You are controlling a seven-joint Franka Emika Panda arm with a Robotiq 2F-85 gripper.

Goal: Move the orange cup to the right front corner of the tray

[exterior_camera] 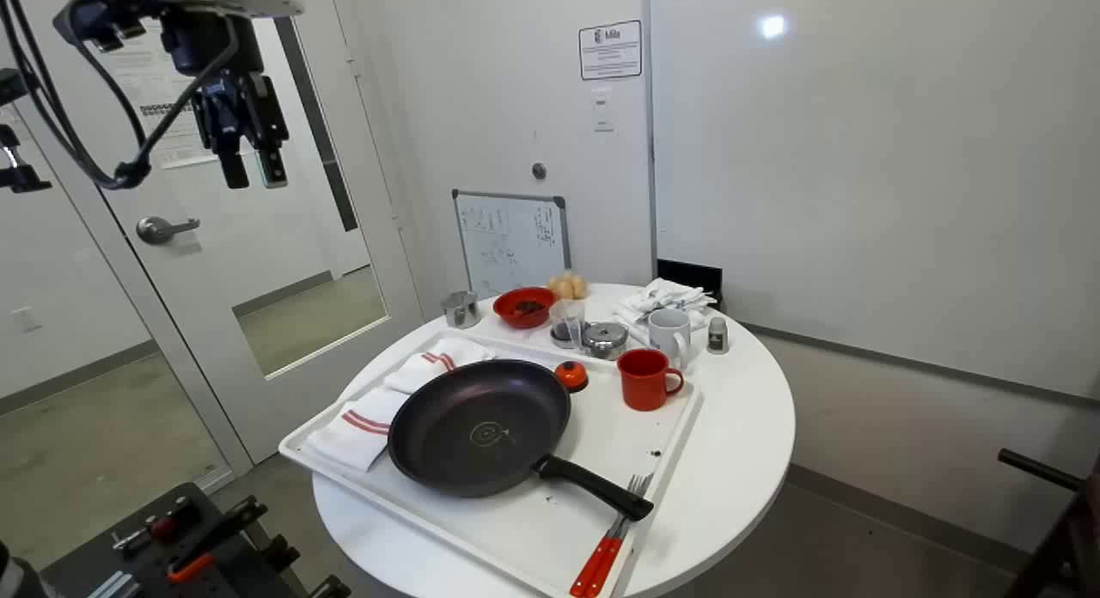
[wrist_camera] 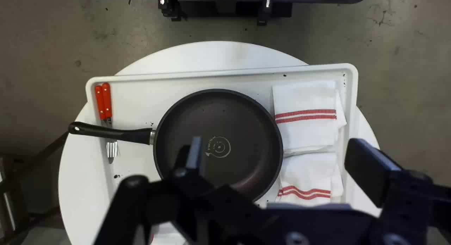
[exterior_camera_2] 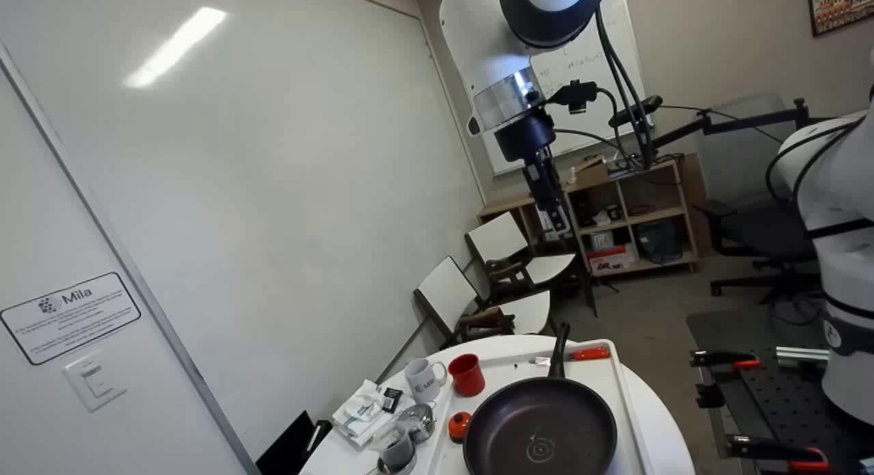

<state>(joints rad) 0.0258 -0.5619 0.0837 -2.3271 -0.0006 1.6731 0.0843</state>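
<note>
Your black two-finger gripper [exterior_camera: 253, 170] hangs high, fingers spread wide. Wrist view gives you dark round metal frying pan [wrist_camera: 218, 129], black handle crossing over red-handled metal cutlery [wrist_camera: 106, 100]. In both exterior views your red-orange round cup [exterior_camera: 644, 381] stands upright inside large flat white rectangular tray [exterior_camera: 606, 430], near corner. White round mug [exterior_camera_2: 422, 381] just beyond rim on white round table [exterior_camera: 748, 443]; folded red-striped white cloths [wrist_camera: 304, 100] at opposite end

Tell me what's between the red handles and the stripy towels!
The black frying pan. In the wrist view it sits on the white tray, with the red handles on one side and the striped towels on the other.
</note>
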